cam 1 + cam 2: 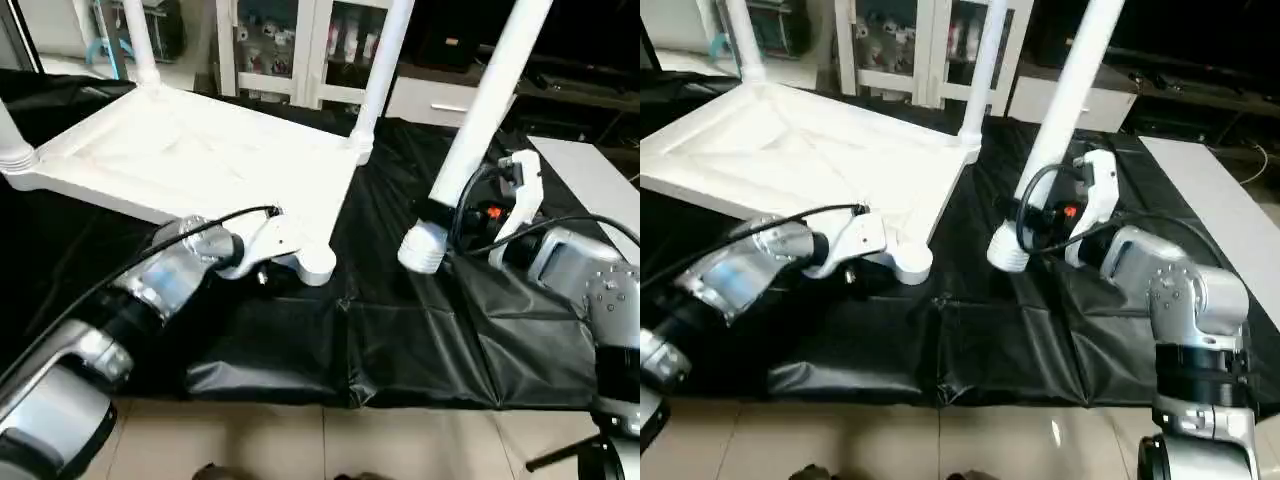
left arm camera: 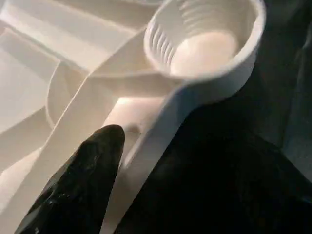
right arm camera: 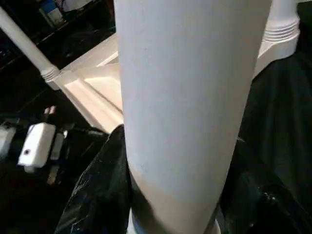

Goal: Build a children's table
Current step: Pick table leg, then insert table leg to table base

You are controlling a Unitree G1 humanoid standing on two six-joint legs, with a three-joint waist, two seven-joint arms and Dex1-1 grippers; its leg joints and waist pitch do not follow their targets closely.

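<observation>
White cabinet (image 1: 300, 45) behind, pale tiled floor (image 1: 330, 440) below.

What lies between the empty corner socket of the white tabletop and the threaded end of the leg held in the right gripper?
Only bare black plastic sheet lies between the empty round socket of the white plastic tabletop and the white tube leg's threaded end, seen in both eye views.

We see our left gripper (image 2: 85, 180) with jaws parted; our right gripper (image 3: 170, 195) clamps the leg (image 1: 480, 120).
</observation>
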